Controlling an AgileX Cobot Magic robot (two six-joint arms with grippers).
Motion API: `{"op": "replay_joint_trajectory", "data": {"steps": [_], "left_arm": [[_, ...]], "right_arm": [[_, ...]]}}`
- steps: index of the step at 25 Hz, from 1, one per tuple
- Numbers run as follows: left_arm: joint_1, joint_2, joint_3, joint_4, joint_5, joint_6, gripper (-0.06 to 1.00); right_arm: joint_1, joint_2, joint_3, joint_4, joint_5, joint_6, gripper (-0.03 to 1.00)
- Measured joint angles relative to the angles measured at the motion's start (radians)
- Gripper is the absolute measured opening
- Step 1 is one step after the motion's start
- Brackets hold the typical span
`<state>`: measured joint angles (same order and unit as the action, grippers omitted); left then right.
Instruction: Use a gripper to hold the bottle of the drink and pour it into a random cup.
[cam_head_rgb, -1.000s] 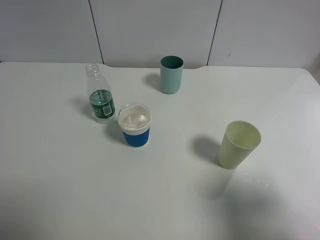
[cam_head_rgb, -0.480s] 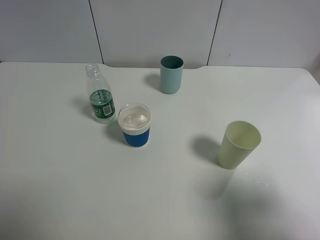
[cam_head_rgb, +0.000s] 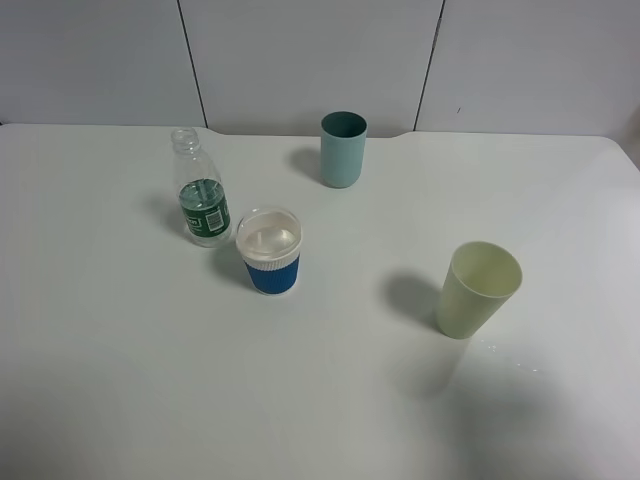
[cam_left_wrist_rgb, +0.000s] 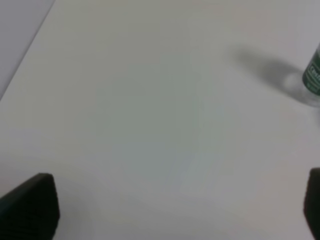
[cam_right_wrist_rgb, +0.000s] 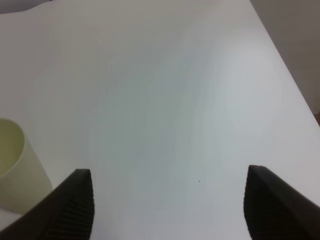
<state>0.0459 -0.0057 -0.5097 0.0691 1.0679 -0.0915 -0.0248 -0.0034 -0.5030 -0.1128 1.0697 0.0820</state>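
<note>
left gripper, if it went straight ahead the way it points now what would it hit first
Probably only bare table. Between the open left gripper's fingers lies nothing else; the bottle stands off to one side of that line, though depth is unclear.

Left wrist view. The white table (cam_left_wrist_rgb: 150, 125) fills nearly the whole picture, with a grey wall strip at one corner. The gripper (cam_left_wrist_rgb: 175, 210) shows only as two dark fingertips (cam_left_wrist_rgb: 30, 207) at opposite edges, spread wide apart over bare tabletop, nothing between them. At the far edge, a sliver of the bottle (cam_left_wrist_rgb: 313, 80) with its green label stands on the table, casting a soft shadow.
</note>
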Motion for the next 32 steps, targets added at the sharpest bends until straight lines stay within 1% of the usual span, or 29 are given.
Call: {"op": "replay_joint_trajectory", "data": {"steps": [32], "left_arm": [[0.000, 0.000, 0.004, 0.000, -0.006, 0.000, 0.99]], "right_arm": [[0.000, 0.000, 0.000, 0.000, 0.000, 0.000, 0.63]]}}
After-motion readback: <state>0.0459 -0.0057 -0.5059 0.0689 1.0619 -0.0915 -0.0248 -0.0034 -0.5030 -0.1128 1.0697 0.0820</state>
